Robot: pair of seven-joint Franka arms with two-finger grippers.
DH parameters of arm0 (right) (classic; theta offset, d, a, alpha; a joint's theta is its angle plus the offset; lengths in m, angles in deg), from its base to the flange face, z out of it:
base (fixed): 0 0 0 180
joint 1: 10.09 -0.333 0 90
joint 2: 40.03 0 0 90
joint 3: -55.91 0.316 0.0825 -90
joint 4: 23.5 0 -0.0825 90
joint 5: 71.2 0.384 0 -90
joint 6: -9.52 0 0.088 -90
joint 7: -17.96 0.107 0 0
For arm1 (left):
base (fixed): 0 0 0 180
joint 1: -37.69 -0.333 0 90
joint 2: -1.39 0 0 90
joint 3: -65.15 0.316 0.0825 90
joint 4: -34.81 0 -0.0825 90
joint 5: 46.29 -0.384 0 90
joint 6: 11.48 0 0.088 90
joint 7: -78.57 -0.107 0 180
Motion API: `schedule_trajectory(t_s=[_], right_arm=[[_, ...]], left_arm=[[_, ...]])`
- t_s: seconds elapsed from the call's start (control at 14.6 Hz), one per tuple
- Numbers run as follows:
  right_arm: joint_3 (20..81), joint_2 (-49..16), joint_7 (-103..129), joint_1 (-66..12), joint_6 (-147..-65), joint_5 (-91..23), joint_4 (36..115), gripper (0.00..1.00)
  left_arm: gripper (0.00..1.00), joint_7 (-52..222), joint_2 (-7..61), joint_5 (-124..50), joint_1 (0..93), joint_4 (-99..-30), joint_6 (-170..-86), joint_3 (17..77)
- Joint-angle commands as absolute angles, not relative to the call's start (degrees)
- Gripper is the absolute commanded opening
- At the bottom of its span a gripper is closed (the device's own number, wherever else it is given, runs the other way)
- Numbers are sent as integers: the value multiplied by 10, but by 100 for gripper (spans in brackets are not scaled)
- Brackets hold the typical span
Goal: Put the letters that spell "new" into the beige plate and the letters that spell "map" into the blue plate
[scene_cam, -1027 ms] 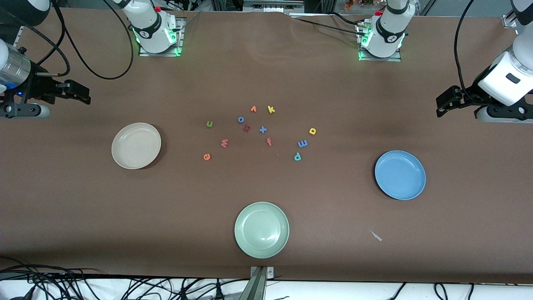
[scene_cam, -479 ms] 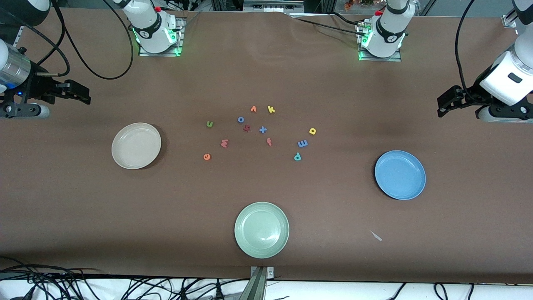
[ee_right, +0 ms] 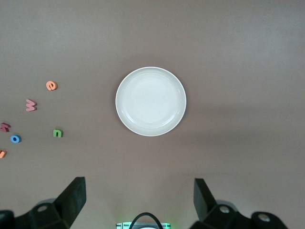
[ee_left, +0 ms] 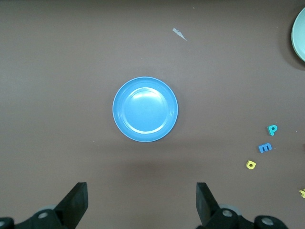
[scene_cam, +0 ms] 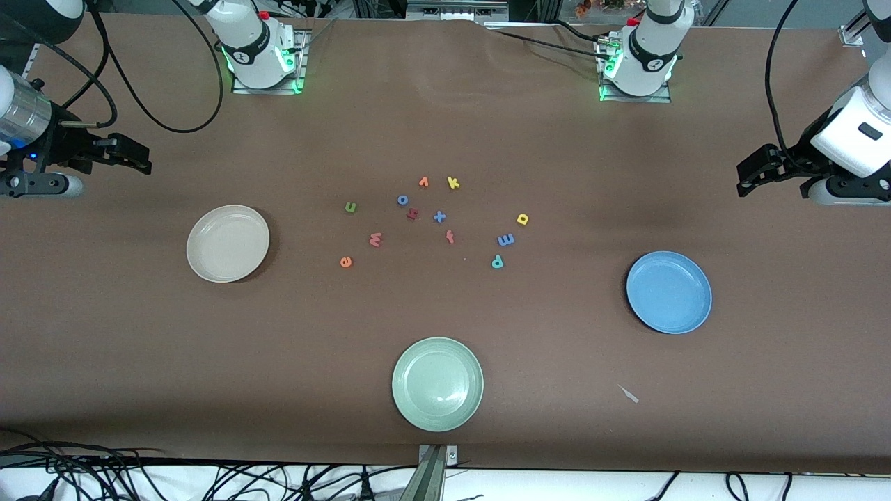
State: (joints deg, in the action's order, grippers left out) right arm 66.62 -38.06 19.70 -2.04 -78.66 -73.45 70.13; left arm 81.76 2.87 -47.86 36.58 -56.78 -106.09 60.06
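The beige plate (scene_cam: 227, 243) (ee_right: 150, 101) lies empty toward the right arm's end of the table, the blue plate (scene_cam: 668, 292) (ee_left: 145, 109) empty toward the left arm's end. Between them lie the green n (scene_cam: 350, 207) (ee_right: 57, 133), salmon w (scene_cam: 375, 239) (ee_right: 31, 105) and orange e (scene_cam: 345, 261) (ee_right: 51, 85), and nearer the blue plate the yellow a (scene_cam: 523, 219) (ee_left: 251, 164), blue m (scene_cam: 506, 240) (ee_left: 265, 147) and teal p (scene_cam: 497, 261) (ee_left: 272, 129). My left gripper (scene_cam: 746, 177) (ee_left: 140, 193) hangs open above bare table beside the blue plate. My right gripper (scene_cam: 136, 156) (ee_right: 138, 187) hangs open beside the beige plate.
A pale green plate (scene_cam: 437, 384) sits close to the table's front edge. Stray letters lie in the middle cluster: yellow k (scene_cam: 453, 183), blue o (scene_cam: 402, 200), orange v (scene_cam: 423, 182), a dark-red letter (scene_cam: 412, 214), blue x (scene_cam: 439, 216), red f (scene_cam: 450, 237). A small pale scrap (scene_cam: 629, 394) lies near the blue plate.
The left arm has drawn back a little toward its end of the table. The right arm and all letters have stayed put.
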Motion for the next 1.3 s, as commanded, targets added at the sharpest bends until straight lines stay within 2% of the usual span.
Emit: schedule_trajectory(t_s=[0.0,1.23], right_arm=[[666,-377,196,-17,-782,-723,694,100],[666,-378,196,-17,-779,-723,695,100]], left_arm=[[100,805,40,-463,371,-549,-1067,597],[100,807,46,-464,366,-542,-1062,596]])
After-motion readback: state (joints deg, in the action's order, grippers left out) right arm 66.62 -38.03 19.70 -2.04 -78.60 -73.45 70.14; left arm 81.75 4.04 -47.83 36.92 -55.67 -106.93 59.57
